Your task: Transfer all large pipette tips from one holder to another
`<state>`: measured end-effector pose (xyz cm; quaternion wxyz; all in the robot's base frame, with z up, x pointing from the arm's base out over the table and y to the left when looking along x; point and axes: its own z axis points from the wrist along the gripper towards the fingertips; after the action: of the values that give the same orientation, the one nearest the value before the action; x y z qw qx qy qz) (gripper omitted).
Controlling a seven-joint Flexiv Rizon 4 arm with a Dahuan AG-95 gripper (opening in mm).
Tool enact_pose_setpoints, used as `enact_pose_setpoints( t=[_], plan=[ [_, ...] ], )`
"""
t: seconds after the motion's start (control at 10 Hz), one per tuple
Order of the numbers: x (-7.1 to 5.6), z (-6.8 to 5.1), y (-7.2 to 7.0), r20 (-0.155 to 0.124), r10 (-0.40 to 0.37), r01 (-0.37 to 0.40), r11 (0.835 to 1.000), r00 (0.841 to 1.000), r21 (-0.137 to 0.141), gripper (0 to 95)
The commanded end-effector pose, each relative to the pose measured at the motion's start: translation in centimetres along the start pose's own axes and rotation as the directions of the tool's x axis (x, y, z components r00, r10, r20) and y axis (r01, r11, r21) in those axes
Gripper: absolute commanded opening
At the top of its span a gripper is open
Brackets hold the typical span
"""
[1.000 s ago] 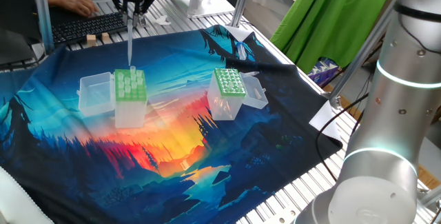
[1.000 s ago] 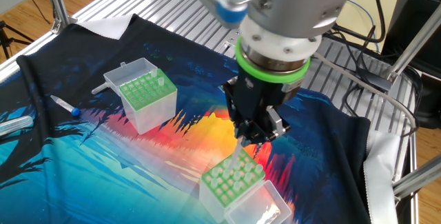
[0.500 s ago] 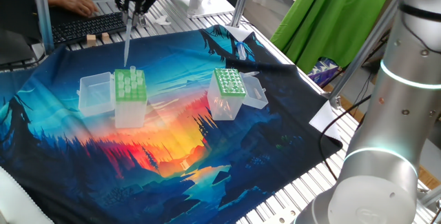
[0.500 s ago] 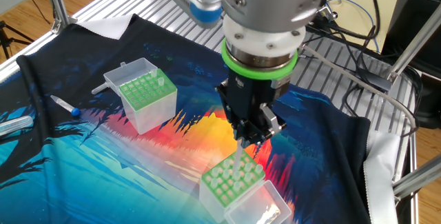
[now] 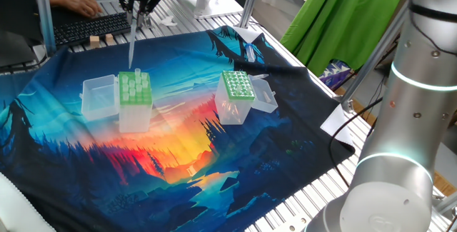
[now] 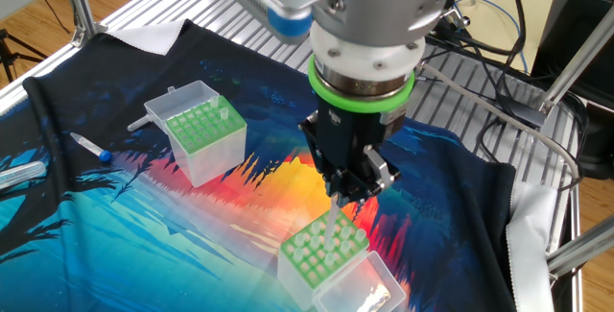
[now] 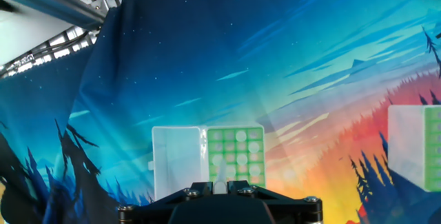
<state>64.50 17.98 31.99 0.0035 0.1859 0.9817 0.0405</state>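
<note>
My gripper (image 5: 134,18) (image 6: 343,197) (image 7: 222,185) is shut on one large pipette tip (image 5: 131,43) (image 6: 333,221), a translucent cone that hangs point down, slightly tilted. Right below it stands the holder (image 5: 134,91) (image 6: 324,251) (image 7: 234,156) with the light-green wide-holed top, its clear lid (image 5: 98,96) (image 7: 178,163) swung open beside it. Another tip (image 5: 138,72) stands up from this holder's far edge. The hanging tip's point is well above the top plate. The narrower holder (image 5: 237,88) (image 6: 200,132) with the darker-green, finely dotted top stands apart, with one tip (image 6: 224,114) upright in it.
The boxes stand on a colourful printed cloth (image 5: 178,153). A pen-like tool (image 6: 91,147) lies near the cloth's left edge in the other fixed view. A keyboard (image 5: 89,25) and a person's hand (image 5: 75,3) are at the table's far end. Green fabric (image 5: 343,18) hangs to the right.
The gripper with its tip has shifted a little sideways over the light-green holder, and the tip now hangs slightly tilted. Nothing but the gripper and its tip has moved in the last half second.
</note>
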Motion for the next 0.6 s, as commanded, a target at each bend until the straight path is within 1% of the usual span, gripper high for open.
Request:
enact_pose_setpoints(
  t=[0.1,0.3,0.6],
  plan=[
    [0.21,0.63,0.27,0.011,0.017,-0.017,1.000,1.000,0.000,0.0],
    [0.21,0.63,0.27,0.020,0.032,-0.032,0.999,0.999,0.003,0.0],
    [0.21,0.63,0.27,0.025,0.075,-0.075,0.997,0.997,-0.004,0.0]
  ],
)
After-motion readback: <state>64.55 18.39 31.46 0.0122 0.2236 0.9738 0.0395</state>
